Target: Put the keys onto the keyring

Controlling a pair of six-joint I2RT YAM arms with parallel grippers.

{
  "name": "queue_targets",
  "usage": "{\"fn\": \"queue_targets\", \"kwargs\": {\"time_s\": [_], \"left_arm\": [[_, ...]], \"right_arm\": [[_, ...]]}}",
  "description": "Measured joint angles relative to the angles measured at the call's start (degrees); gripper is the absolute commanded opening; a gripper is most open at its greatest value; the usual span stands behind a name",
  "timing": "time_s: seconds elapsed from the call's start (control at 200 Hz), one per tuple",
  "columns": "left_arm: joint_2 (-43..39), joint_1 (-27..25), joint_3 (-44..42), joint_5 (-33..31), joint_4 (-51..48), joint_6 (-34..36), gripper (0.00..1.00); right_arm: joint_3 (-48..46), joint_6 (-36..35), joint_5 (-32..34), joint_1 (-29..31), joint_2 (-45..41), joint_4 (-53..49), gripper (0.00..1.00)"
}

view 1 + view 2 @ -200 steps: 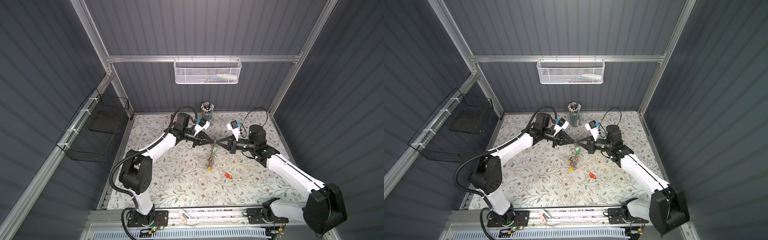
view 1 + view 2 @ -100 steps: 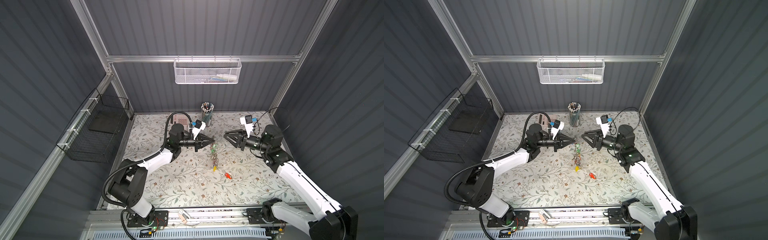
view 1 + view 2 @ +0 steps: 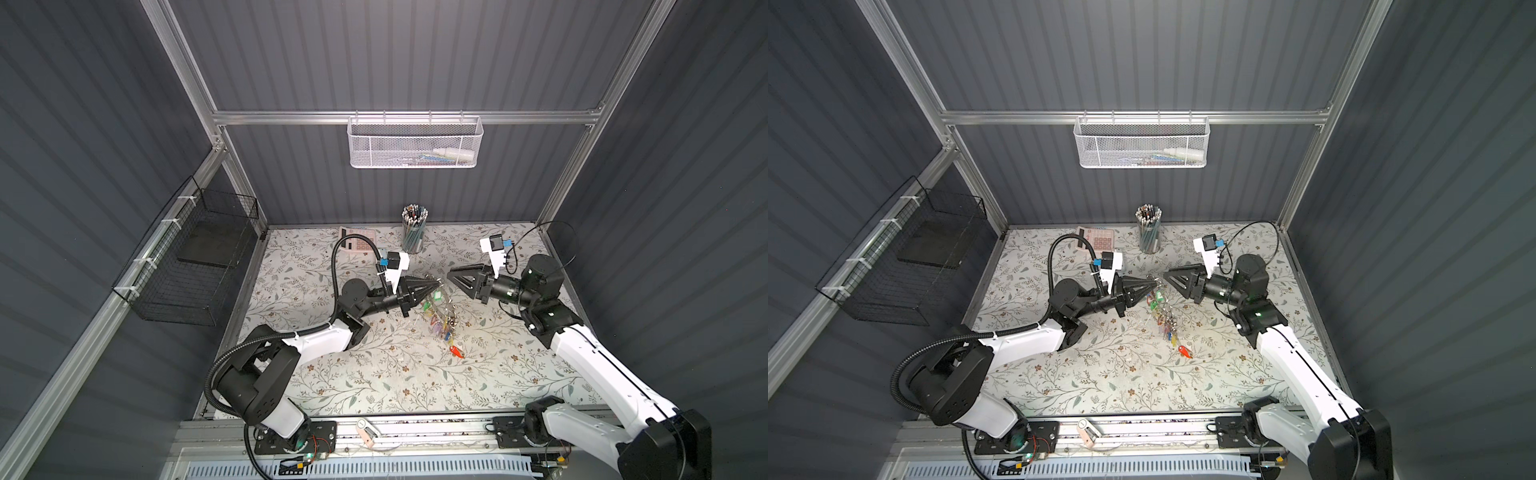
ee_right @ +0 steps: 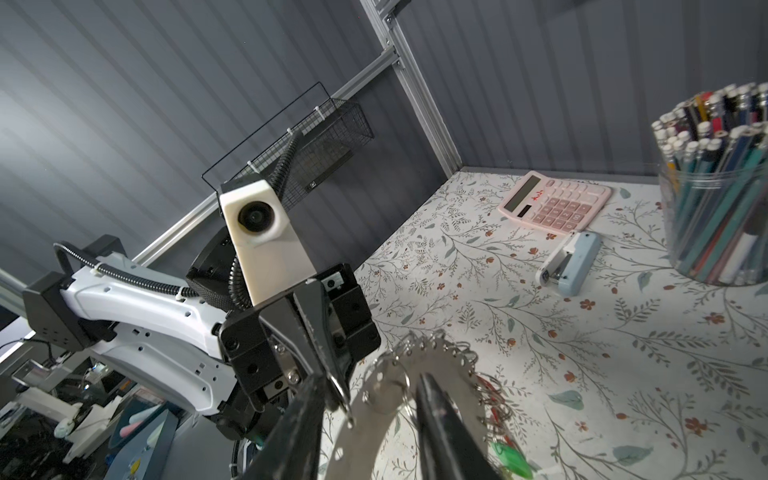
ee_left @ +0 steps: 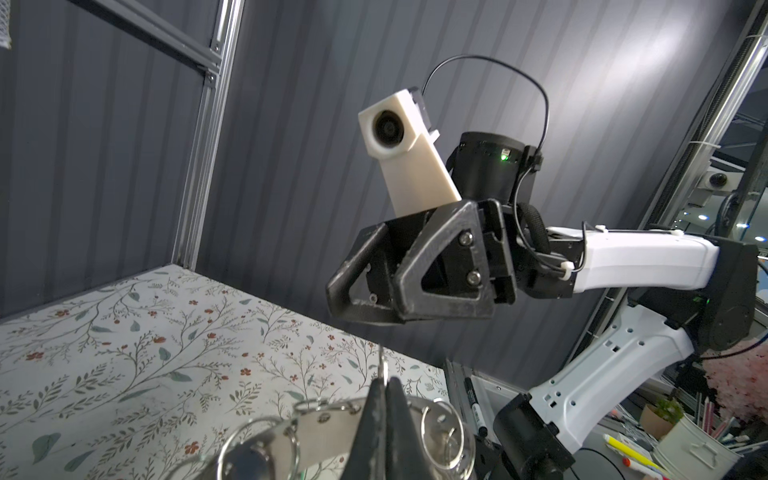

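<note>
Left pincer [image 3: 435, 284] clamps the keyring [image 5: 328, 428] by its rim, keys [image 3: 442, 326] dangling. Stiff, probably slippery metal. Right pincer [image 5: 365, 305] gapes beside it, empty.

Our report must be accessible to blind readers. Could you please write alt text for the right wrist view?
The left gripper, shut, pinches the rim of the large notched keyring, hung with small split rings; the open right gripper faces it. Behind, on the floral table: a pink calculator, a stapler, a jar of pencils.
</note>
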Motion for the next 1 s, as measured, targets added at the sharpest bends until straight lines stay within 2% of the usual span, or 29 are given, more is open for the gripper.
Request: {"fn": "queue_targets", "kwargs": {"time_s": [0.245, 1.001], "left_arm": [[1.5, -0.5, -1.7, -3.5, 8.9, -2.1, 0.0], [4.2, -2.0, -1.6, -5.2, 11.2, -2.0, 0.0]], "right_arm": [[-1.5, 3.2, -3.9, -0.3, 1.5, 6.2, 0.33], [-1.6, 6.7, -8.2, 0.8, 6.4, 13.6, 0.16]]}}
